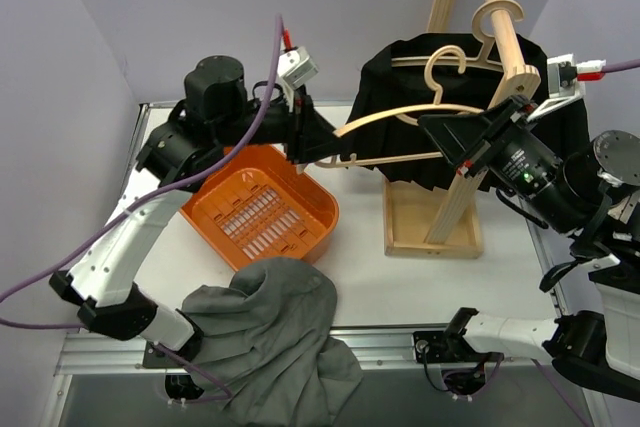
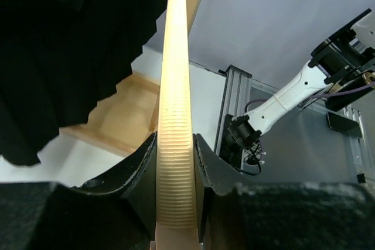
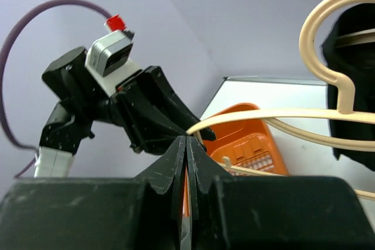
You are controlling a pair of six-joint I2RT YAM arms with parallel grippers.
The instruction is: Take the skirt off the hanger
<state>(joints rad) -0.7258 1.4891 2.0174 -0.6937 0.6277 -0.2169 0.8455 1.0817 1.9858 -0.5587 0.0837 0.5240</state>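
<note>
A pale wooden hanger (image 1: 400, 112) stretches from my left gripper (image 1: 318, 147) toward the wooden rack, its hook (image 1: 445, 62) up against the black skirt (image 1: 400, 62). The skirt is on a second hanger on the rack's pole and hangs below the hanger's bar. In the left wrist view the jaws of my left gripper (image 2: 176, 139) are shut on the ribbed end of the hanger (image 2: 174, 57), with the skirt (image 2: 64, 45) at the upper left. My right gripper (image 1: 432, 125) sits near the hanger's middle. Its fingers (image 3: 186, 140) are pressed together with nothing between them, beside the hanger (image 3: 281, 114) and the skirt (image 3: 351, 86).
An orange basket (image 1: 260, 212) sits under the left gripper. A grey cloth (image 1: 270, 337) lies heaped at the table's near edge. The wooden rack's base tray (image 1: 400, 232) stands right of the basket, with a second hanger's hook (image 1: 497, 22) on its slanted pole.
</note>
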